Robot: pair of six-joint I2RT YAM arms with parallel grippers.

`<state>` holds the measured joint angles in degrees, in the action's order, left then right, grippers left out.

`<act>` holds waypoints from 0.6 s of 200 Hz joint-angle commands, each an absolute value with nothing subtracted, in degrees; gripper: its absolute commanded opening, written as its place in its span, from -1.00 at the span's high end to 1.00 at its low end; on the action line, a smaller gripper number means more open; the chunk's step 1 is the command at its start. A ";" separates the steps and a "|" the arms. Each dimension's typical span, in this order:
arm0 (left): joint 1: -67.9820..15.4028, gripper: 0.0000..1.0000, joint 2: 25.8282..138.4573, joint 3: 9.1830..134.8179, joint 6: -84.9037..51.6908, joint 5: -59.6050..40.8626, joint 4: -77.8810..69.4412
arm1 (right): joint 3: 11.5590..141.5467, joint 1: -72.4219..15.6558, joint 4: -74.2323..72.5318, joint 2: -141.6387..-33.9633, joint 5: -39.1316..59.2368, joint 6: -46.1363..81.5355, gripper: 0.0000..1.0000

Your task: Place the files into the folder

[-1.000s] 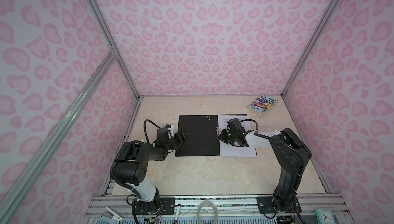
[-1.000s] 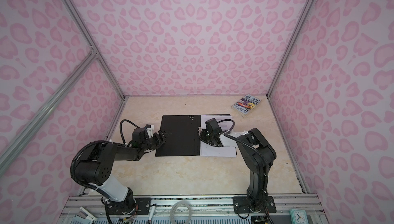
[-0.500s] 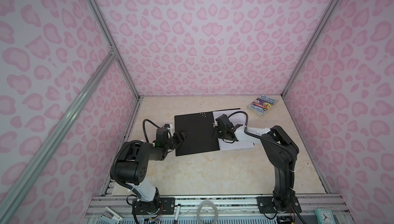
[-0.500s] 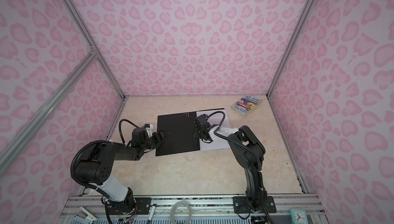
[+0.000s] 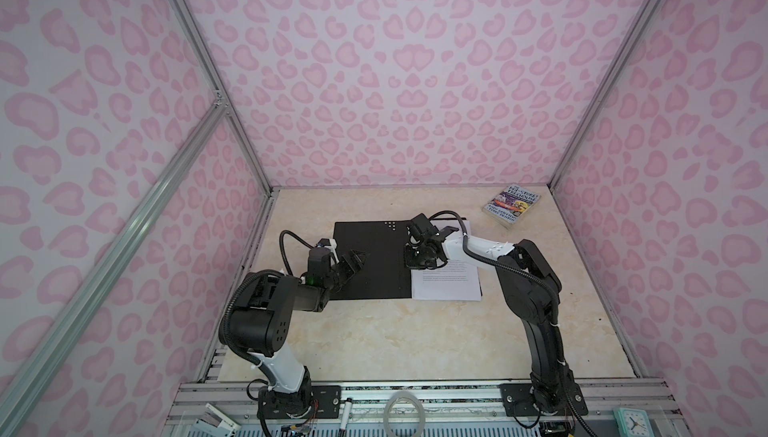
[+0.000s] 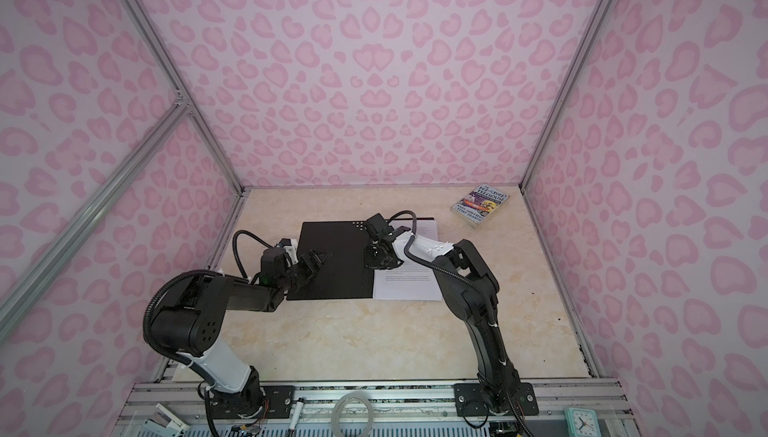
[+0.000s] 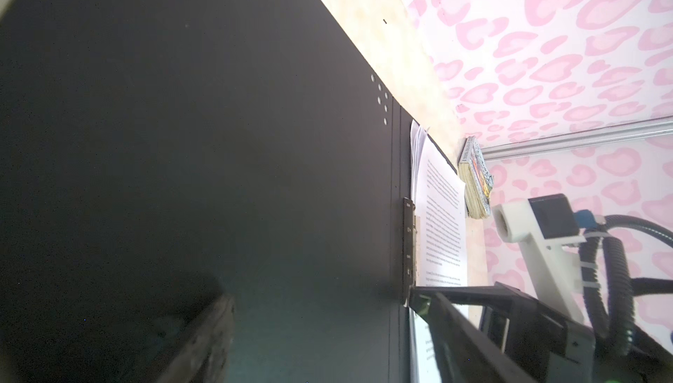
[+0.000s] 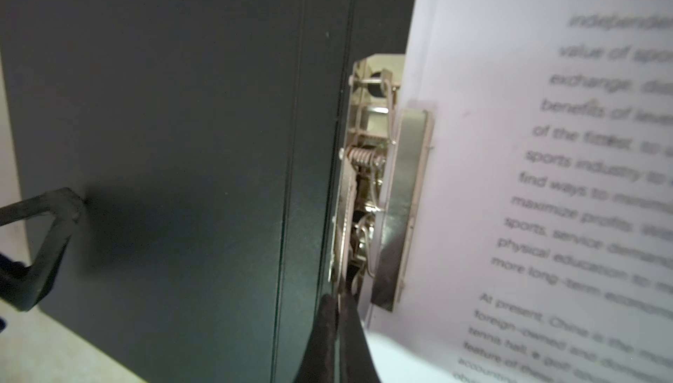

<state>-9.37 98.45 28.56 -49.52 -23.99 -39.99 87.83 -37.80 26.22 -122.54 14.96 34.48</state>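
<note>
1. Files (image 5: 446, 285): stack of white A4 sheets with small black print, lying flat on the right half of the open folder. They sit just beside the right fingertips, on the side away from the left fingers. The sheet edge nearest the spine curls up slightly next to those tips.
2. Folder (image 5: 374, 256): thin, black inside, opened flat. Its bare left cover fills the span between the two sets of fingers. A cluster of small pale dots sits at the far corner of that cover.
3. Metal spring clip (image 8: 368, 180) on the spine: its flat silver bar overlaps the margin of the sheets, right ahead of the right fingertips.
4. Right gripper (image 8: 338, 323): jaws fully closed, tips pressed together at the near end of the clip. A thin metal edge runs into the seam between the tips, but I can't tell whether it's pinched.
5. Left gripper (image 5: 355, 262): jaws spread wide, nothing between them, low over the outer side of the left cover. One finger (image 8: 54, 253) sits at the cover's outer edge and casts a shadow on it.
6. Small colourful paperback book (image 5: 512, 206): well apart from both sets of fingers, beyond the right ones near the back corner.
7. Beige marbled tabletop (image 5: 395, 339): under everything, with bare surface on the near side of both grippers.
</note>
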 commanded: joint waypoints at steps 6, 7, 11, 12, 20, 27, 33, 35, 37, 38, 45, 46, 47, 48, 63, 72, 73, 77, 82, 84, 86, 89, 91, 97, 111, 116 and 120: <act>-9.84 -0.71 101.05 27.48 -51.62 -24.95 -17.20 | 86.91 -37.05 25.52 -123.02 27.25 33.36 1.00; -9.89 -0.71 101.06 27.50 -51.65 -24.96 -17.21 | 86.91 -37.02 25.55 -123.04 27.25 33.34 1.00; -9.92 -0.71 101.07 27.51 -51.63 -24.89 -17.23 | 86.93 -36.93 25.62 -123.05 27.19 33.36 0.99; -9.92 -0.71 101.12 27.51 -51.61 -24.88 -17.23 | 86.97 -36.88 25.60 -123.05 27.17 33.42 0.99; -9.93 -0.71 101.16 27.60 -51.68 -24.95 -17.14 | 86.92 -36.72 25.21 -122.96 27.24 33.64 0.96; -9.93 -0.71 101.16 27.60 -51.65 -24.95 -17.08 | 86.79 -36.49 24.91 -122.87 27.22 33.75 0.94; -9.87 -0.71 101.16 27.60 -51.61 -24.91 -17.05 | 86.70 -36.34 24.64 -122.79 27.31 34.00 0.93; -9.87 -0.71 101.16 27.58 -51.64 -24.93 -17.09 | 86.67 -36.35 24.62 -122.79 27.33 34.03 0.92; -9.92 -0.70 101.16 27.55 -51.67 -24.93 -17.06 | 86.66 -36.25 24.57 -122.83 27.33 34.08 0.92; -9.88 -0.71 101.16 27.57 -51.67 -24.90 -17.10 | 86.66 -36.27 24.54 -122.85 27.33 34.14 0.91; -9.92 -0.71 101.16 27.57 -51.60 -24.96 -17.08 | 86.59 -36.06 24.36 -122.87 27.54 34.40 0.89; -9.93 -0.71 101.16 27.54 -51.60 -24.96 -17.07 | 86.58 -36.00 24.31 -122.87 27.57 34.38 0.88; -9.93 -0.71 101.16 27.57 -51.59 -24.92 -17.06 | 86.58 -35.98 24.28 -122.87 27.54 34.42 0.88; -9.93 -0.71 101.16 27.58 -51.64 -24.94 -17.06 | 86.53 -35.96 24.23 -122.87 27.61 34.48 0.87; -9.89 -0.71 101.21 27.67 -51.65 -24.93 -17.01 | 86.36 -35.64 24.00 -122.87 27.90 34.76 0.82; -9.92 -0.71 101.16 27.66 -51.67 -24.82 -16.96 | 86.24 -35.43 23.81 -122.81 27.94 35.02 0.79; -9.93 -0.70 101.16 27.67 -51.68 -24.80 -16.96 | 86.23 -35.43 23.77 -122.79 27.90 35.00 0.78; -9.87 -0.70 101.16 27.67 -51.53 -24.83 -16.88 | 86.14 -35.29 23.65 -122.78 27.90 35.11 0.77; -9.82 -0.71 101.16 27.69 -51.51 -24.82 -16.88 | 86.11 -35.31 23.56 -122.70 27.95 35.15 0.74; -9.79 -0.70 101.16 27.66 -51.55 -24.79 -16.88 | 86.13 -35.22 23.56 -122.63 27.95 35.11 0.73; -9.83 -0.70 101.16 27.61 -51.56 -24.72 -16.88 | 86.07 -35.08 23.45 -122.61 27.95 35.08 0.72; -9.89 -0.70 101.21 27.71 -51.53 -24.71 -16.88 | 86.05 -35.07 23.39 -122.54 27.95 35.11 0.70; -9.85 -0.70 101.22 27.74 -51.56 -24.74 -16.81 | 86.05 -35.02 23.32 -122.53 27.95 35.08 0.69; -9.83 -0.70 101.25 27.77 -51.55 -24.71 -16.79 | 86.04 -35.03 23.36 -122.52 27.75 35.02 0.68; -9.80 -0.70 101.34 27.76 -51.51 -24.70 -16.79 | 86.40 -34.68 23.75 -122.61 27.68 35.06 0.66; -9.84 -0.70 101.33 27.77 -51.52 -24.70 -16.74 | 86.40 -34.65 23.73 -122.61 27.68 35.22 0.65; -9.84 -0.70 101.34 27.77 -51.55 -24.70 -16.70 | 86.34 -34.59 23.73 -122.53 27.62 35.28 0.64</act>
<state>-9.43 99.18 28.67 -49.54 -24.23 -41.12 86.54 -34.57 23.73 -122.32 24.16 34.96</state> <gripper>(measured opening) 0.850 0.167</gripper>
